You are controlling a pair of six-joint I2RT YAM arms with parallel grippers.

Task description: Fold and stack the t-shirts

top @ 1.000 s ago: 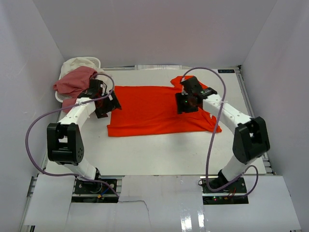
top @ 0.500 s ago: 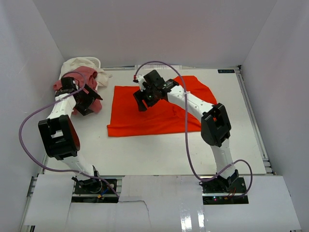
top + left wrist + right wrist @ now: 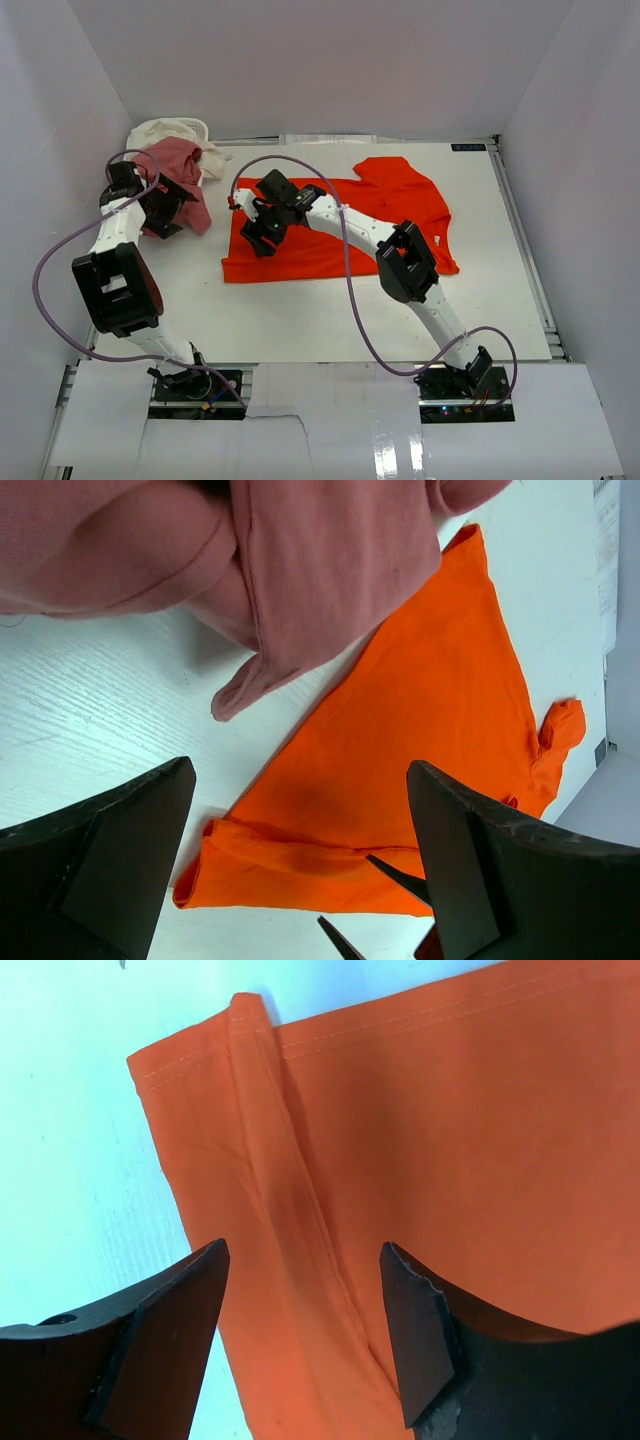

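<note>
Orange shirt point(image 3: 300, 255) lies spread across the middle of the tabletop point(image 3: 300, 320), its left part flat and its right part rumpled, with a sleeve sticking out at the far edge. The right arm reaches across it, and the right gripper point(image 3: 258, 240) hangs over the shirt's left edge. In the right wrist view its fingers stand apart above a narrow fold running along the shirt's near edge, clamping nothing. Farther left, the left gripper point(image 3: 162, 218) hovers above the tabletop just beside the pink shirt point(image 3: 178, 165), fingers spread wide and empty. The pink shirt is bunched at the far left corner, spilling out of a basket point(image 3: 203, 126). The cream shirt point(image 3: 165, 130) is heaped behind it in the basket.
</note>
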